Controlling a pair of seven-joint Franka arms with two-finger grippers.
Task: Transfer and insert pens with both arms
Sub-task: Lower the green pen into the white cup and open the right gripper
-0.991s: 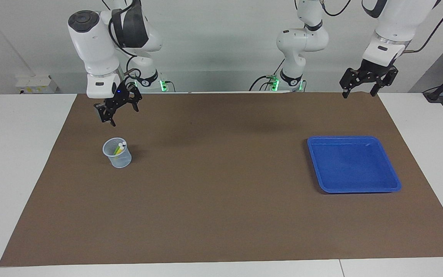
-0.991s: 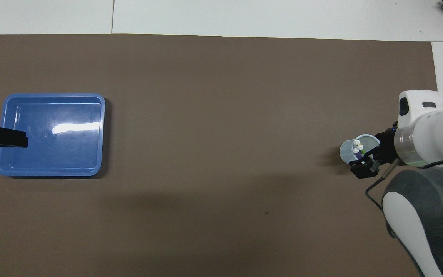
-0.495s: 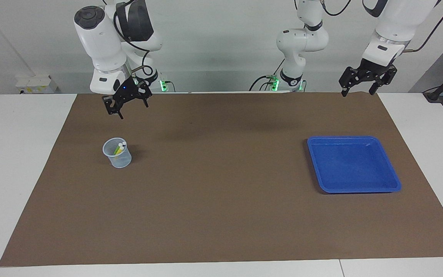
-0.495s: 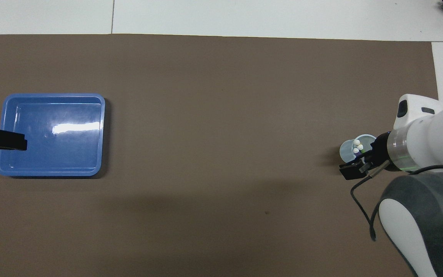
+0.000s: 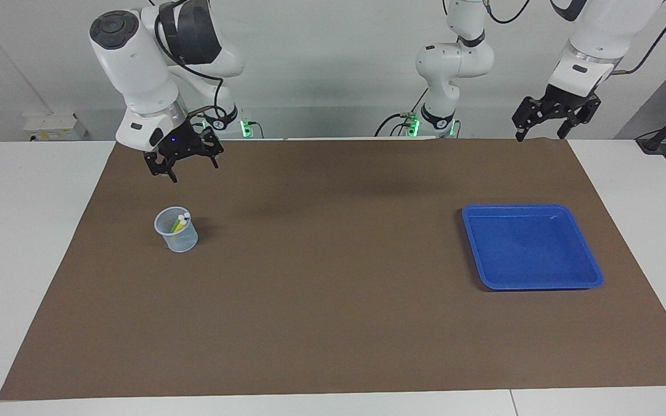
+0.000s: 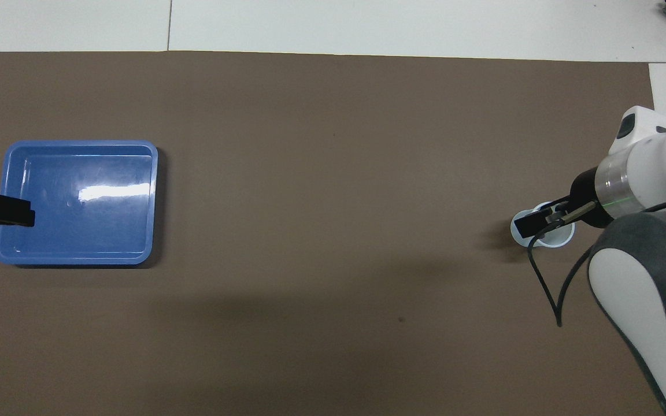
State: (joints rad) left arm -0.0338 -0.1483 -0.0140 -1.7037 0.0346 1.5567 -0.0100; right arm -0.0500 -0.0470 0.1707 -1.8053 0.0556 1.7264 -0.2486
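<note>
**Pens in cup, both grippers raised and empty**

While both arms hung above the brown mat [image 5: 333, 323], its robot-side edge lay beneath them. A blue tray [image 5: 590, 271] sat toward the left arm's end, a clear cup [image 5: 178, 240] toward the right arm's end. The pens [image 5: 180, 222] stood inside the cup. Left gripper [image 5: 541, 126]: fingers spread, empty, over the tray. Right gripper [image 5: 185, 167]: spread, empty.

**No readable text**

No legible txt, labels, brands or nos. anywhere. Small marks on the base rings of the two arms [image 5: 219, 123] by the green lights are too small to read.
</note>
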